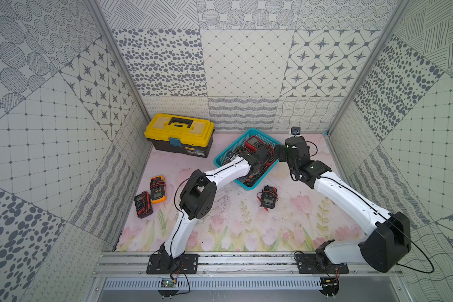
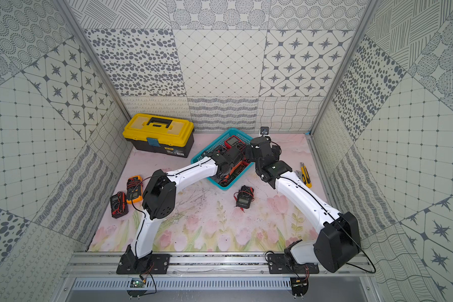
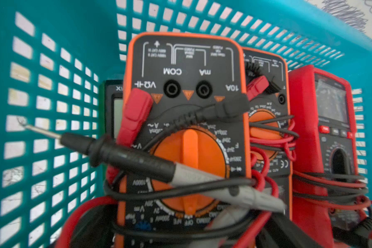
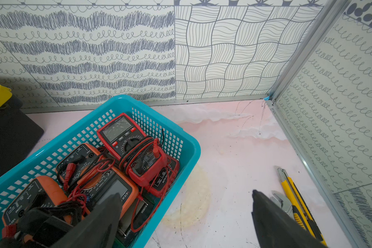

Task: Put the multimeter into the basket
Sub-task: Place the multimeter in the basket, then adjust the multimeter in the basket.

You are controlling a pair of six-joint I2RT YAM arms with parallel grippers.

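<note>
On the left of the flowered desk (image 1: 233,230), a black-and-red multimeter (image 1: 143,205) and a yellow multimeter (image 1: 157,189) lie side by side. The yellow-lidded toolbox (image 1: 179,134) stands behind them. The left tool (image 1: 260,158) reaches into the turquoise basket (image 1: 233,146), above an orange multimeter (image 3: 185,128) that lies inside beside a red multimeter (image 3: 322,139). Its jaws stand wide open. A black multimeter (image 1: 268,200) lies just in front of the basket. The right tool (image 4: 185,193) is spread wide and empty, between the basket and a yellow utility knife (image 2: 306,174).
</note>
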